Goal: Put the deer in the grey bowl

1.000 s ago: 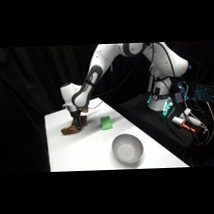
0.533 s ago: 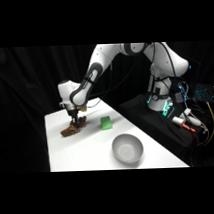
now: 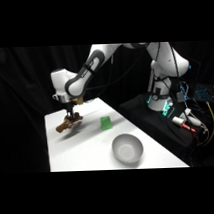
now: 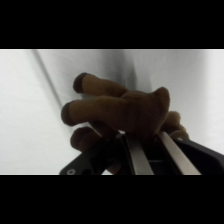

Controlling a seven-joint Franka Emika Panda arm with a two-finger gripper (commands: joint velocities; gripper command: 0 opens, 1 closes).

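Fingers (image 4: 167, 150) of the gripper (image 3: 72, 115) are drawn close together and pinch the deer (image 3: 68, 125), with only a narrow gap left between the two pale pads in the wrist view. Seen from the side, the toy hangs under the gripper at the left of the table (image 3: 91, 155), lifted just clear of the white top, with a soft shadow on the surface beneath it. It sits tilted, one end lower toward the table's left edge.

From the wrist, the deer (image 4: 120, 107) fills the middle of the view: a brown lumpy body with stubby limbs reaching left, their tips darker, and the finger pads pressing into its lower right side. Bare white table lies behind it.

Right of the deer in the side view, near but apart from it, a small green block (image 3: 105, 123) stands on the table. Further right and nearer the front edge sits the bowl (image 3: 128, 148), grey, upright, with nothing visible inside it, well apart from the toy. At the far right, beyond the table, the arm's base (image 3: 162, 93) stands among cables and small lit devices.
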